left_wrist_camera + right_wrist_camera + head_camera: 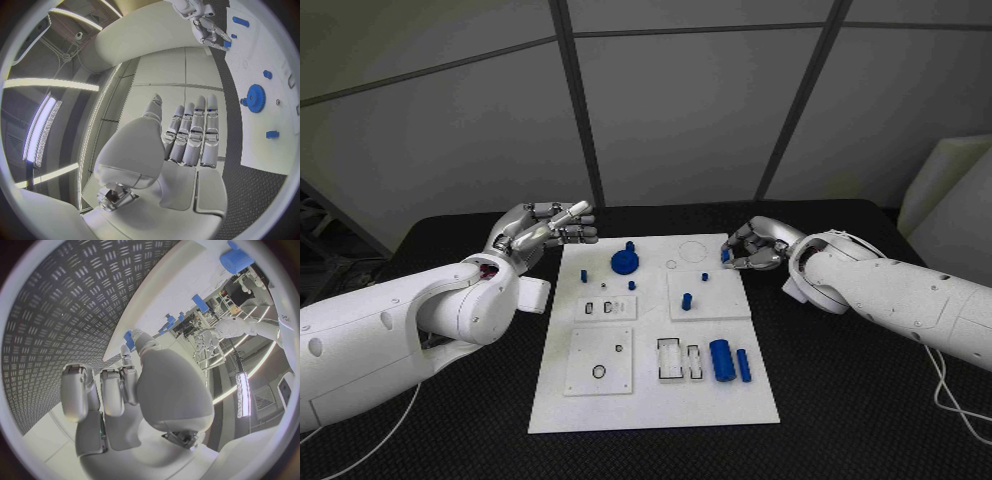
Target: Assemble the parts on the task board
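A small blue part [726, 255] appears to be pinched in the fingers of the right hand [753, 247] at the far right edge of the white board [653, 400], though the grip is partly hidden. The left hand [542, 229] is held raised beside the board's far left corner, fingers straight and apart, nothing in them. A blue gear [626, 262] stands near it. A slip could be caused by so slight a pinch; the part might be dropped onto the worktop [877, 420].
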Controlling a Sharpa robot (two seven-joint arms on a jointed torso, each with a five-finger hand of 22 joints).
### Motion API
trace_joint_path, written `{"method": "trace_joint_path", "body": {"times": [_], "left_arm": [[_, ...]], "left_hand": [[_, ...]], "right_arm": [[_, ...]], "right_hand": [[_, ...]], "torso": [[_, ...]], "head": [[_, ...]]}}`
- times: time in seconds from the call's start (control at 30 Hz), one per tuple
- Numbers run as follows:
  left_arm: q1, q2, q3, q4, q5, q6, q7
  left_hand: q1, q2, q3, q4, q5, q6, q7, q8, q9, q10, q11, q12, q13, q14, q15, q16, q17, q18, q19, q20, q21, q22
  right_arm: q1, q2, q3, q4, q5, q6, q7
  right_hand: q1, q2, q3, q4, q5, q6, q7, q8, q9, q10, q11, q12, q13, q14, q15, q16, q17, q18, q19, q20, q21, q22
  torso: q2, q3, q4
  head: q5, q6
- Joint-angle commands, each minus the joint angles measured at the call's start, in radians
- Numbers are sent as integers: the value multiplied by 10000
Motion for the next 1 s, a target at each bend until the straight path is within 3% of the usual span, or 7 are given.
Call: {"method": "trace_joint_path", "body": {"times": [0.03, 0.27, 0.5, 0.77, 1.0], "left_arm": [[9, 11, 9, 5, -42, 126, 15], [9, 10, 9, 4, -42, 124, 9], [9, 2, 9, 8, -42, 123, 6], [9, -2, 9, 7, -42, 126, 1], [9, -6, 9, 0, -42, 144, -21]], "left_hand": [[-11, 51, 17, -66, -38, 58, -7, -61, -15, 56, 30, -54, 3, -2, 31, -62, 17, -136, -56, 22, -30, -10], [-11, 51, 17, -66, -38, 58, -7, -61, -15, 56, 30, -54, 3, -2, 31, -62, 17, -136, -56, 22, -30, -10], [-11, 51, 17, -66, -38, 58, -7, -61, -15, 56, 30, -54, 3, -2, 31, -62, 17, -136, -56, 22, -30, -10], [-11, 51, 17, -66, -38, 58, -7, -61, -15, 56, 30, -54, 3, -2, 31, -62, 17, -136, -56, 22, -30, -10], [-5, 72, 12, -87, -46, 61, -3, -75, -17, 59, 33, -68, 2, -1, 33, -79, 23, -136, -59, 23, -30, -15]], "right_arm": [[19, 21, 5, 6, -68, 56, 13], [18, 39, 5, 1, -69, 51, 3], [17, 31, 5, 0, -105, -30, -54], [16, 18, 5, 57, -26, -553, 3], [15, -119, 9, 429, 107, -970, 59]], "right_hand": [[11, 92, 26, -51, 39, 65, 16, 64, 9, 260, -55, 40, 1645, 868, -66, 60, 1917, 39, 159, -17, 63, 1056], [-50, 175, 50, -45, 43, 175, -3, 79, 21, 289, -71, 75, 1677, 873, -78, 71, 1939, 35, 170, -29, 72, 1074], [9, 509, 255, -175, 40, 935, -204, 334, 196, 309, -233, 97, 1702, 879, -205, 83, 1965, 27, 201, -128, 97, 1128], [113, 1003, 522, -434, 45, 1619, -470, 533, 441, 328, -453, 106, 1718, 888, -429, 98, 2007, 2, 268, -336, 156, 1250], [146, 1092, 575, -556, 80, 1682, -508, 529, 499, 343, -493, 117, 1731, 898, -481, 116, 2045, -14, 307, -393, 192, 1320]], "torso": [[0, -2, -2], [-1, -3, 2], [-2, -1, -3], [-1, 1, -7], [-11, 3, -5]], "head": [[3, 2], [24, 9], [41, 0], [40, -11], [30, -16]]}}
